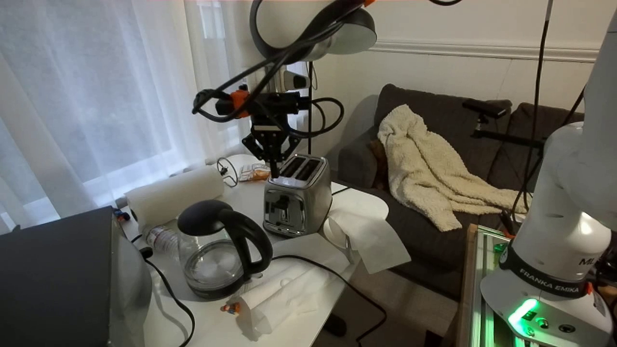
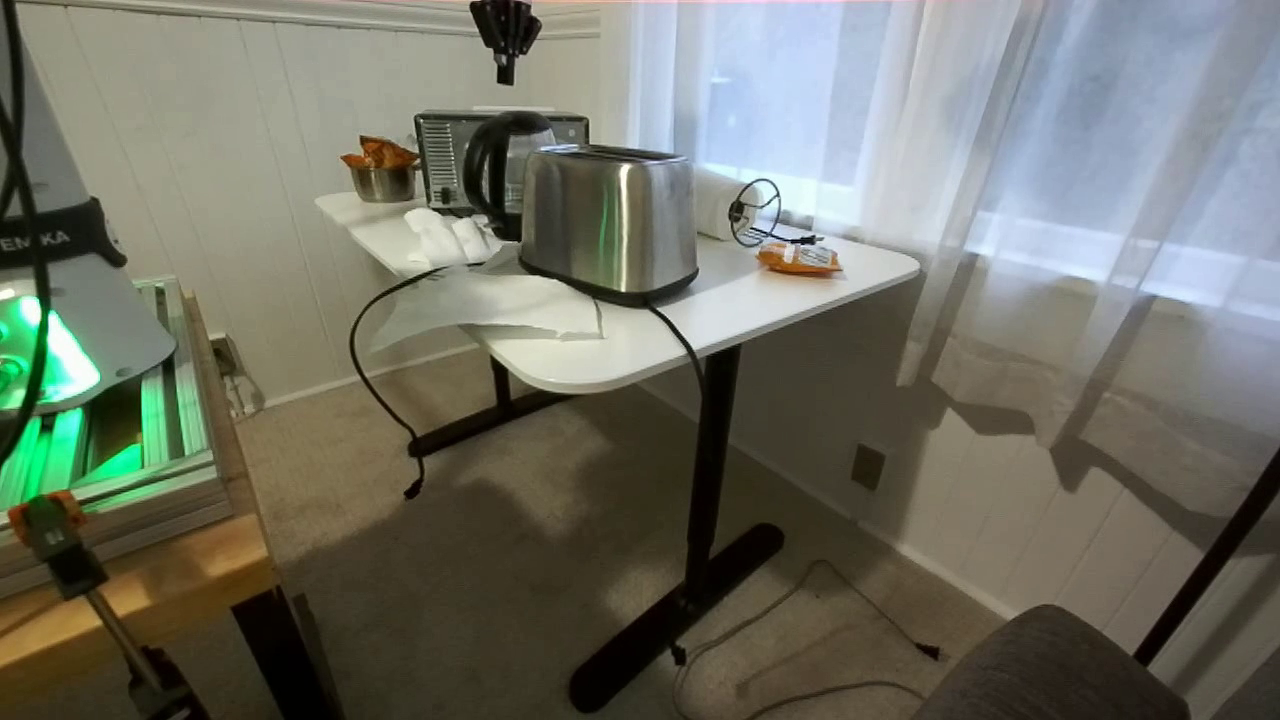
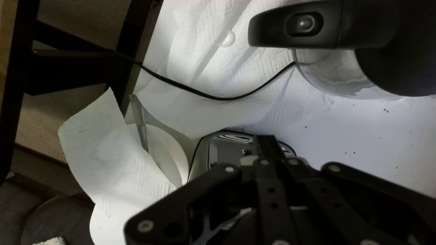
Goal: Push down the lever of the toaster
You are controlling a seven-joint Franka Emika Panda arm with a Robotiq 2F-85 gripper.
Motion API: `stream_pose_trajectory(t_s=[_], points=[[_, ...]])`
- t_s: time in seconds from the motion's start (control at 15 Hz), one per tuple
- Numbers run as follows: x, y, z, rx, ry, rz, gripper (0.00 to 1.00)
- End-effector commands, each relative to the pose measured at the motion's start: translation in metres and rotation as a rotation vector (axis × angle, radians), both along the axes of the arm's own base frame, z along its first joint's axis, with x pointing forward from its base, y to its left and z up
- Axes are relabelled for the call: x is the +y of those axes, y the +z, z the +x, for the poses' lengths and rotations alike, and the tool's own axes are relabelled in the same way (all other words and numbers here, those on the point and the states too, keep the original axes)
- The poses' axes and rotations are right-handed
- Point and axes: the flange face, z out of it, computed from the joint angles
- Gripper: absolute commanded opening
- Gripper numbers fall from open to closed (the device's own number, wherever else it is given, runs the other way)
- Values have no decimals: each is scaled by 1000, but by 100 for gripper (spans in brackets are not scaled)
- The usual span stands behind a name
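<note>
The silver toaster stands upright on the white table, and it also shows in an exterior view. Its shiny front panel faces the kettle; the lever is hard to tell from reflections there. In the wrist view, part of the toaster shows behind the fingers. My gripper points down with its fingertips together and nothing between them. In an exterior view, the gripper hangs above toaster height, on the kettle side, apart from the toaster. The wrist view shows the shut fingers covering part of the front panel.
A glass kettle with a black handle stands near the toaster's front. Loose paper towel and a black cord lie beside it. A dark oven, a paper roll and an orange packet are also on the table.
</note>
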Motion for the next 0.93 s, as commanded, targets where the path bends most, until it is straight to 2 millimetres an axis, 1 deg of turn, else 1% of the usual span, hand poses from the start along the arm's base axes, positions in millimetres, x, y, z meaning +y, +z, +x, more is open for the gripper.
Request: stream_pose_trajectory(t_s=[0.0,0.27,0.4,0.67,0.87], points=[[0,0,0,0,1,-1,1],[1,1,0,-1,2,-2,0],[0,-9,3,3,-11,-41,0],[-7,-32,7,33,-33,-66,0],[-6,-49,9,48,-32,-93,0]])
